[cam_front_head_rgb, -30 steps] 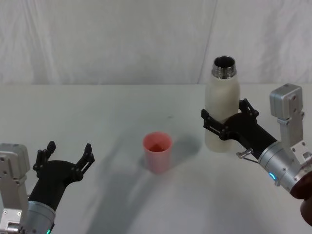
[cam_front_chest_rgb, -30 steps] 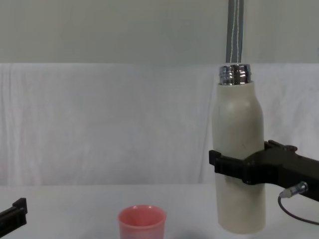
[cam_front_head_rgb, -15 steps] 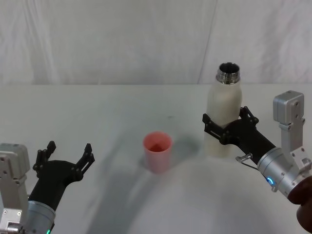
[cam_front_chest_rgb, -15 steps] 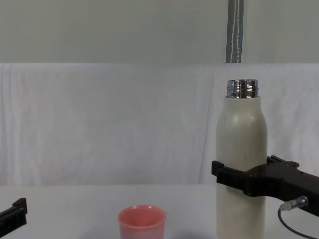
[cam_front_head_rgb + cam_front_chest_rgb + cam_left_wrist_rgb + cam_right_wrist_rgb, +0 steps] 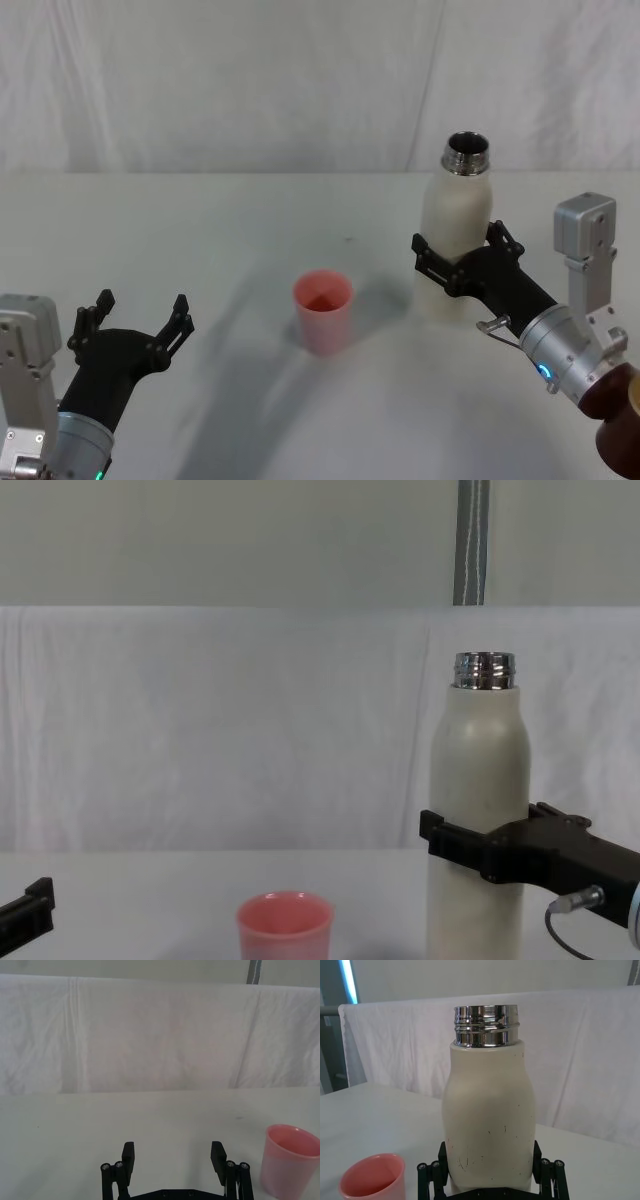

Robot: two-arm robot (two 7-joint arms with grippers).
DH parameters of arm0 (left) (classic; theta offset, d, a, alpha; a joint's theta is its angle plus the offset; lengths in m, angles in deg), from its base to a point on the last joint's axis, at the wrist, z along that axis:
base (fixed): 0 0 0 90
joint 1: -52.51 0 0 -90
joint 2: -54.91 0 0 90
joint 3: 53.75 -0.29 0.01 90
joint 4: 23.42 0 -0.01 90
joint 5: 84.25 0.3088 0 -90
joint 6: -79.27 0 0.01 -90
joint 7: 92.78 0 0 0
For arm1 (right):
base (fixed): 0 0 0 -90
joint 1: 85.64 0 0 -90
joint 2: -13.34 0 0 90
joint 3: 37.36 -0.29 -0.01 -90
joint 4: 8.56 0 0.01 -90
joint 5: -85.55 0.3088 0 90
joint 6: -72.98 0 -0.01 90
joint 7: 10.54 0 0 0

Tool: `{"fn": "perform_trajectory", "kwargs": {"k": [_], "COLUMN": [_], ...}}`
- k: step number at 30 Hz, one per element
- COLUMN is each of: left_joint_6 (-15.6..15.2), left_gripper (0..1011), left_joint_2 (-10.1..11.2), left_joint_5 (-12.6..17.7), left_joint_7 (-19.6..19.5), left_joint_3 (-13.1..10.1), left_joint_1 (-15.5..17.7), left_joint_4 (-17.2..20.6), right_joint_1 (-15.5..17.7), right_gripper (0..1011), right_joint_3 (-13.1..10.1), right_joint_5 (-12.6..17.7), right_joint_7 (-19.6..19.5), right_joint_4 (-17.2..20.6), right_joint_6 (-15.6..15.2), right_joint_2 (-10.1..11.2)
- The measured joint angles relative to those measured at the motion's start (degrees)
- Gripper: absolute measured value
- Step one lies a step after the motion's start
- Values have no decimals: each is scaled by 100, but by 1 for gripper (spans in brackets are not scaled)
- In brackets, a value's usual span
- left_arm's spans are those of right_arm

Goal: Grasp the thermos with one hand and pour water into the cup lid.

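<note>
While the right gripper (image 5: pixel 455 262) clamps the thermos (image 5: pixel 455 236), the bottle is held upright just above the white table (image 5: pixel 240 230).

Its black fingers (image 5: pixel 455 842) wrap the cream body at about mid-height, steel neck open at the top; in the right wrist view the thermos (image 5: pixel 489 1120) sits between the jaws. The cup lid (image 5: pixel 322 311) stands upright to the thermos's left, near it but apart, mouth up. The left gripper (image 5: pixel 130 325) rests low at the near left with its fingers (image 5: pixel 128 1155) spread apart, holding nothing.
</note>
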Motion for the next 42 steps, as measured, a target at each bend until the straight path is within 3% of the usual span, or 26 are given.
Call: {"fn": "perform_trajectory", "kwargs": {"k": [27, 42], "left_joint_6": [0, 0], "left_gripper": [1001, 1001], "left_joint_2": [0, 0], "left_joint_5": [0, 0], "left_joint_7": [0, 0], "left_joint_3": [0, 0], "left_joint_1": [0, 0], "left_joint_4": [0, 0], "right_joint_1": [-141, -199], "right_gripper": [950, 950], "right_joint_3": [154, 223], "right_joint_5": [36, -44], "right_joint_7": [-18, 23], "right_joint_4": [-241, -459], "right_joint_6": [84, 320], "right_joint_2": [-19, -12]}}
